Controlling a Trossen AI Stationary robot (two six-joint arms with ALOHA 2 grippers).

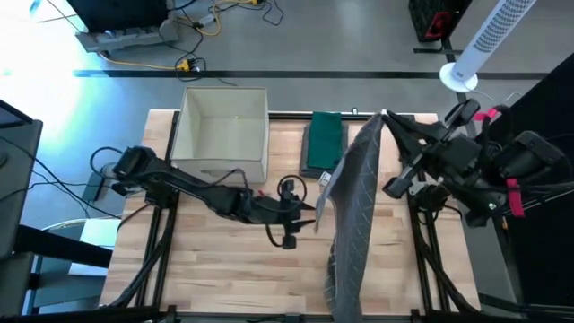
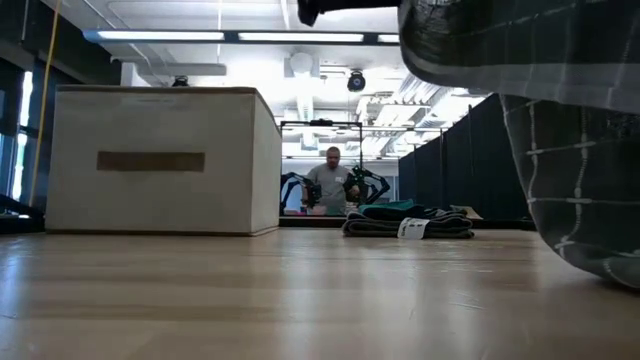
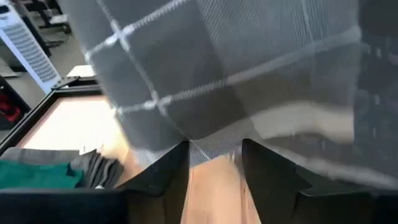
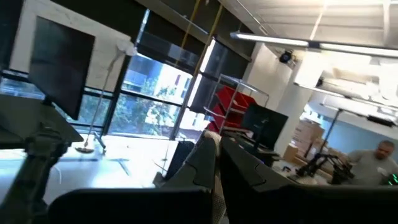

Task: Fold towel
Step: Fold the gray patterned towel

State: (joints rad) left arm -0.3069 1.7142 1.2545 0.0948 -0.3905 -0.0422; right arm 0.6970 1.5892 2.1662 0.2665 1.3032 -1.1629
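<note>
Overhead, box [image 1: 224, 126] empty; towel [image 1: 354, 211] outside.

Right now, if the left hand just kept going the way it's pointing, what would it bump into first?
The grey checked towel. It hangs right in front of the left hand, whose open fingers already sit at its lower edge. Depth is hard to judge, but nothing else appears between them.
</note>
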